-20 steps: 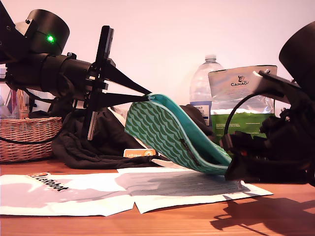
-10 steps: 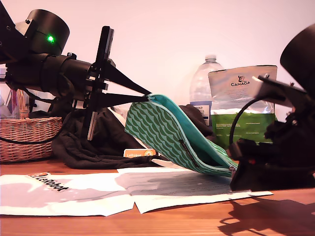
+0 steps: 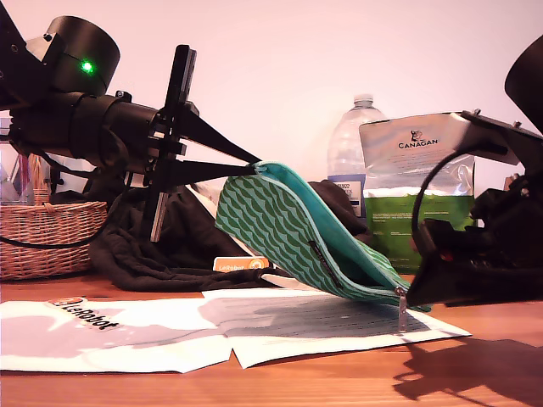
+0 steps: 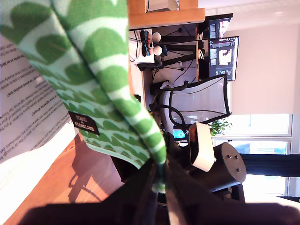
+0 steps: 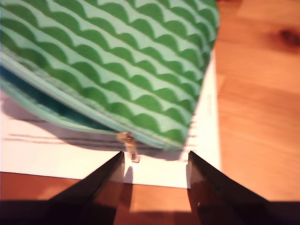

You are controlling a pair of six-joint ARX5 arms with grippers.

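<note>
My first gripper (image 3: 257,161) clamps a corner of the green pouch (image 3: 284,222), slanting before the CANAGAN bag (image 3: 416,174). My second gripper (image 5: 156,161) gapes empty at the zipper pull (image 5: 130,149); a sheet (image 3: 127,337) before that bag reads LeRobot.

pouch (image 3: 288,229): woven cloth, matt, printed green waves. zipper pull (image 5: 127,143): shiny metal. table (image 3: 339,381): smooth wood, slight sheen. paper sheets (image 3: 170,331): matt white. my second gripper (image 5: 156,161): matt black plastic. Exterior view, 9 o'clock of pouch: rough wicker basket (image 3: 42,233); 2 o'clock: glossy bag (image 3: 416,186).
</note>
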